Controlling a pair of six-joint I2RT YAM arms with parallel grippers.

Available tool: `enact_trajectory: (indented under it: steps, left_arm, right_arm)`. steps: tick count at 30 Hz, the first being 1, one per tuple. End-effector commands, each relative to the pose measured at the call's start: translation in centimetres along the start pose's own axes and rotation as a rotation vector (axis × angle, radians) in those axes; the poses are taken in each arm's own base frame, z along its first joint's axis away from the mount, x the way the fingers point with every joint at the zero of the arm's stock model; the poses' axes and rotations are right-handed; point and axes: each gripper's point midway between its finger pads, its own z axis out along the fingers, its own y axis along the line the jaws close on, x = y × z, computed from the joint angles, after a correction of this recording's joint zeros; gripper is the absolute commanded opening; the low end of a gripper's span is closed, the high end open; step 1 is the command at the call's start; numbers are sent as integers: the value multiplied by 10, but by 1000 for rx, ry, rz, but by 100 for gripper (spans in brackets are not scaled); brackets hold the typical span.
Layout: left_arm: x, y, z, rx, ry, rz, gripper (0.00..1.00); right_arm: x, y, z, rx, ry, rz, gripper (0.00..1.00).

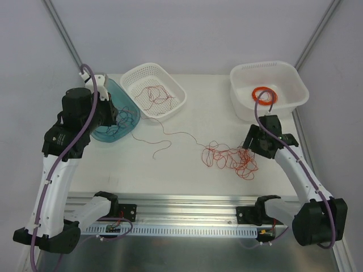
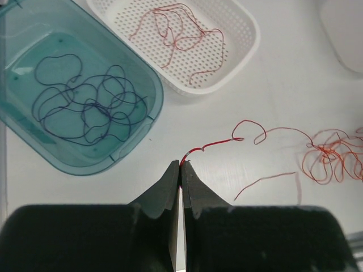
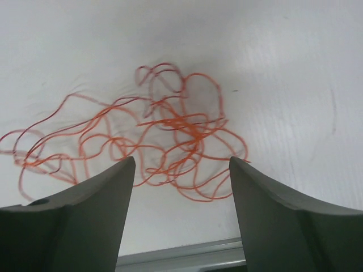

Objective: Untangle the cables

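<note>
A tangle of thin orange-red cables [image 1: 229,157] lies on the white table right of centre. My right gripper [image 1: 252,148] hovers at its right edge, jaws wide open and empty; in the right wrist view the tangle [image 3: 176,130] lies just beyond the open gripper [image 3: 181,161]. My left gripper [image 2: 181,164] is shut on one red cable [image 2: 215,141] some way from its end, which trails right across the table toward the tangle. In the top view the left gripper [image 1: 120,118] sits over the teal bin [image 1: 108,140]. The free end of the held red cable [image 2: 266,181] lies nearby.
The teal bin holds dark navy cables [image 2: 85,107]. A white perforated basket [image 1: 170,79] behind it holds red cables [image 1: 154,95]. A white tub [image 1: 283,71] at the back right contains a thick orange coil ring [image 1: 262,93]. A metal rail [image 1: 181,204] runs along the near edge.
</note>
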Motion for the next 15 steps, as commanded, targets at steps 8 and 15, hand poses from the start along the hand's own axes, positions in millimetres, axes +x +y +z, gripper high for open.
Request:
enact_trajectory:
  steps: [8,15]
  left_arm:
    - [8,-20,0,121,-18,-30,0]
    - [-1,-12,-9,74,-59,-32,0]
  right_arm:
    - [17,141,-32,-348,-54,-296,74]
    - [53,172,4,-267,50,-297,73]
